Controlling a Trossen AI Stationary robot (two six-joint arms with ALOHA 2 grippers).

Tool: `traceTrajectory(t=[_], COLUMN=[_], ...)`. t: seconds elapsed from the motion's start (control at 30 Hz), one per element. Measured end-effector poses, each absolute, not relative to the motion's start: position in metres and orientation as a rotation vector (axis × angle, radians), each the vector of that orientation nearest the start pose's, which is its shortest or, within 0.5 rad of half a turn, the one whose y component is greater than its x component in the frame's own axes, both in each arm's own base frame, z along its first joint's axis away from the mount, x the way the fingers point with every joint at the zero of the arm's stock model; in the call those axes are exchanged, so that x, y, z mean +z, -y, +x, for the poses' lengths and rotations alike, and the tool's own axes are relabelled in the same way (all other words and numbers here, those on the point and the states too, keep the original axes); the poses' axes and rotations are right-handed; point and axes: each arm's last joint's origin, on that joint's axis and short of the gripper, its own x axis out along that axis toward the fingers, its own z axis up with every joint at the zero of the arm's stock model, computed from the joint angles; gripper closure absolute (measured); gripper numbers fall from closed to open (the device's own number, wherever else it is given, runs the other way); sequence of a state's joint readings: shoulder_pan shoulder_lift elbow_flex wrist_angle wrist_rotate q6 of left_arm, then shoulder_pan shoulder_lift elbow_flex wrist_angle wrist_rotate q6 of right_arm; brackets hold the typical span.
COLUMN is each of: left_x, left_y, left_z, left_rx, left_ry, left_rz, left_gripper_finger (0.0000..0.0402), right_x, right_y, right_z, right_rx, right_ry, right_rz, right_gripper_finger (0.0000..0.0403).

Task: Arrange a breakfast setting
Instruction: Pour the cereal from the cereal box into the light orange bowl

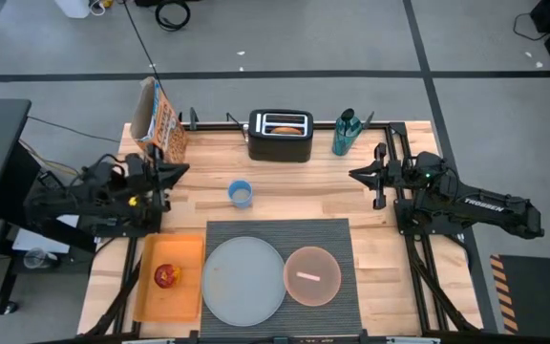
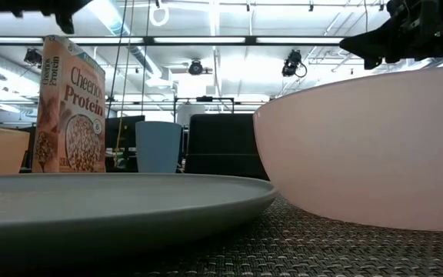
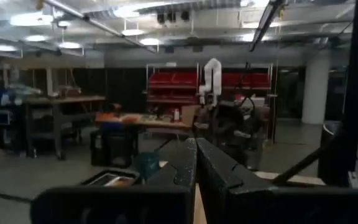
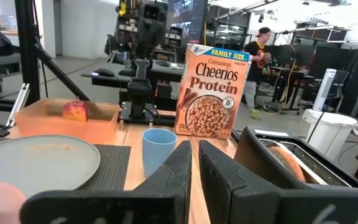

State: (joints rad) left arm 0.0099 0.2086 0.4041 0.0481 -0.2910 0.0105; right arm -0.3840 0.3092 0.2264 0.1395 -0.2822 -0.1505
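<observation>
The dark grey placemat (image 1: 327, 237) lies at the table's near middle. On it rest the pale grey plate (image 1: 243, 280) and, to its right, the pink bowl (image 1: 311, 275). The red apple (image 1: 167, 276) lies in an orange tray (image 1: 187, 287) left of the mat. The orange cereal box (image 1: 158, 119) stands at the far left. The bagel half (image 1: 287, 130) sticks out of the black toaster (image 1: 280, 143). I cannot make out the spoon. My left gripper (image 1: 183, 171) is shut and empty, hovering near the cereal box. My right gripper (image 1: 355, 175) is shut and empty, at the table's right.
A small blue cup (image 1: 241, 194) stands between the two grippers, just beyond the mat's far edge. A teal holder (image 1: 345, 132) stands right of the toaster. Bare wood lies between the mat and the toaster. A person (image 4: 261, 53) stands in the room beyond the table.
</observation>
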Motion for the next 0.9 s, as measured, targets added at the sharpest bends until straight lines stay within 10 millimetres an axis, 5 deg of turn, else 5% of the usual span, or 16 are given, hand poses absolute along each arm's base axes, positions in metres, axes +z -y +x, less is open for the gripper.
traceTrajectory(t=[0.27, 0.53, 0.7, 0.9], left_x=[0.284, 0.3, 0.299, 0.289], left_y=[-0.009, -0.009, -0.01, -0.011], left_z=[0.072, 0.051, 0.042, 0.049], left_rx=[0.545, 0.762, 0.975, 1.061], left_ry=[-0.282, -0.576, -0.757, -0.782], left_rz=[-0.309, -0.626, -0.659, -0.638], left_gripper_finger=[0.0386, 0.0386, 0.0385, 0.0346], right_x=[0.229, 0.229, 0.229, 0.229], right_y=[0.035, 0.035, 0.035, 0.035], right_z=[0.108, 0.108, 0.108, 0.108], right_rx=[-0.106, -0.106, -0.106, -0.106], right_ry=[0.046, 0.046, 0.046, 0.047], right_rz=[-0.169, -0.169, -0.169, -0.169], right_gripper_finger=[0.0364, 0.0364, 0.0364, 0.0364])
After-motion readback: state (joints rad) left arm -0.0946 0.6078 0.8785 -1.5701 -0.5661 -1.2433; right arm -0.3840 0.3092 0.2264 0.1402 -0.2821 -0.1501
